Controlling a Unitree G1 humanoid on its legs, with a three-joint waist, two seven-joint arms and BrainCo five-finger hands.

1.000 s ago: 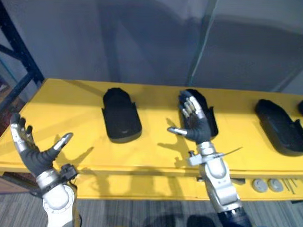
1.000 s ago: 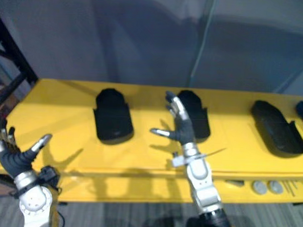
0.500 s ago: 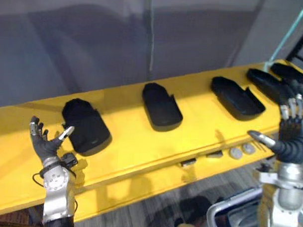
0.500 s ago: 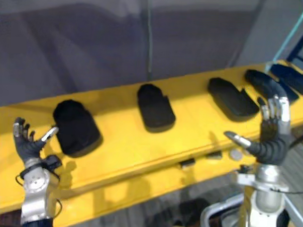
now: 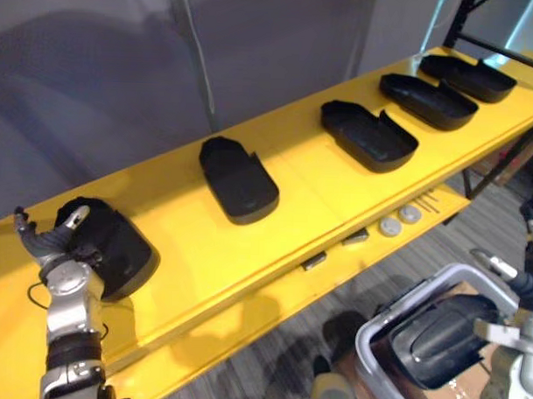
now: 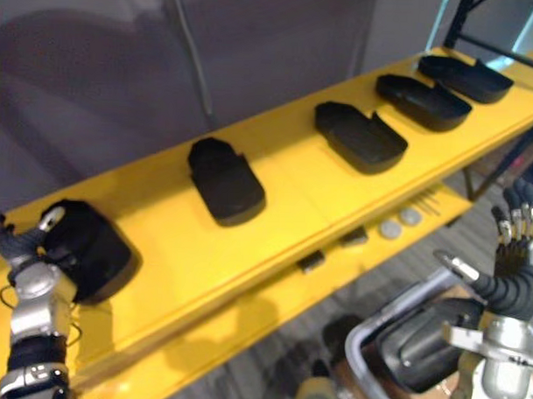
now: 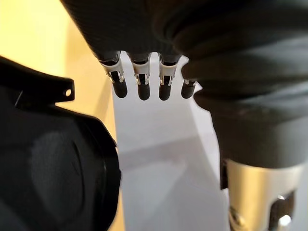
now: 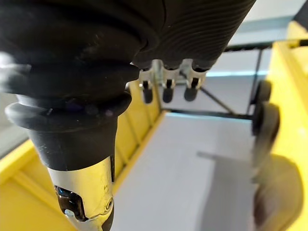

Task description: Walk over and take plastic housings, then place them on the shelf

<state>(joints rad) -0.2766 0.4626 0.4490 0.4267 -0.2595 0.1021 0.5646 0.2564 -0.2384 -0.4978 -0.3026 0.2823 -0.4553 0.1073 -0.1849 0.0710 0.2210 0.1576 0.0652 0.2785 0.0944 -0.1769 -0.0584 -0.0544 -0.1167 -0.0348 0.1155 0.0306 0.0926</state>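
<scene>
The left robot hand (image 5: 48,238), fingers spread, hovers just beside the end plastic housing (image 5: 114,254) on the yellow shelf (image 5: 306,190).

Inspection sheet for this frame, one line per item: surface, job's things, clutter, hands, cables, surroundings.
Surface: yellow shelf, flat, with a lower step along its front.
Job's things: five black plastic housings in a row on the shelf, apart from each other; another housing lies in a grey bin at the robot's right.
Clutter: two round discs and small parts on the shelf's lower step.
Hands: left hand open beside the leftmost housing, contact unclear; right hand open above the bin, holding nothing.
Cables: none certain; a thin line runs down the grey wall.
Surroundings: grey carpet, dark rack frame.
</scene>
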